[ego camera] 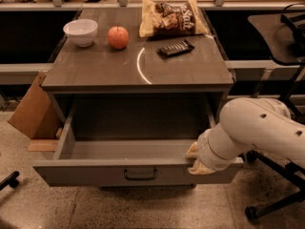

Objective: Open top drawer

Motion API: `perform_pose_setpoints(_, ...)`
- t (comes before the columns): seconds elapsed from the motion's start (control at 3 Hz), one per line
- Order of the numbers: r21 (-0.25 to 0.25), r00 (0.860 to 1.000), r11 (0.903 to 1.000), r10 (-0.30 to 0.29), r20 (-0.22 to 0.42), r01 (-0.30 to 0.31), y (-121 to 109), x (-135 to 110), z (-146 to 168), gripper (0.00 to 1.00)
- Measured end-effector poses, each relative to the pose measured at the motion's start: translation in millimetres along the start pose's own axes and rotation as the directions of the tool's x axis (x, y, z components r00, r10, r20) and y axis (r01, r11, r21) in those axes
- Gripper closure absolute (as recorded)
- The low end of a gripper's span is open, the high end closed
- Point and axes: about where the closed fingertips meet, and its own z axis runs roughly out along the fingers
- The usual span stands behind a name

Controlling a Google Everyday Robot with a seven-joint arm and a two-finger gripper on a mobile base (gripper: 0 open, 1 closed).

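The top drawer [95, 172] is pulled far out of the grey cabinet. Its wide grey front carries a dark centred bail handle [140, 175], and its deep grey box shows nothing inside. My gripper [196, 159] sits at the right end of the drawer's front edge, over the top rim, at the tip of my white arm [259, 130], which comes in from the right. The two lower drawers are hidden under the open one.
On the cabinet top [95, 68] stand a white bowl [81, 31], a red apple [117, 36], a snack bag [172, 17] and a dark bar [175, 48]. A cardboard box [31, 111] leans at the left. Office chair legs [276, 199] stand at the right.
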Motion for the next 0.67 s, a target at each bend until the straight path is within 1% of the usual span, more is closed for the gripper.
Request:
perform_pose_setpoints(0.33,-0.004,0.999,1.0000,0.006,0.035,-0.006,15.4,-4.0,0.0,1.00)
perform_pose_setpoints(0.67,-0.005,0.998,1.0000,0.007,0.056,-0.007,24.5,-7.2,-1.6,1.00)
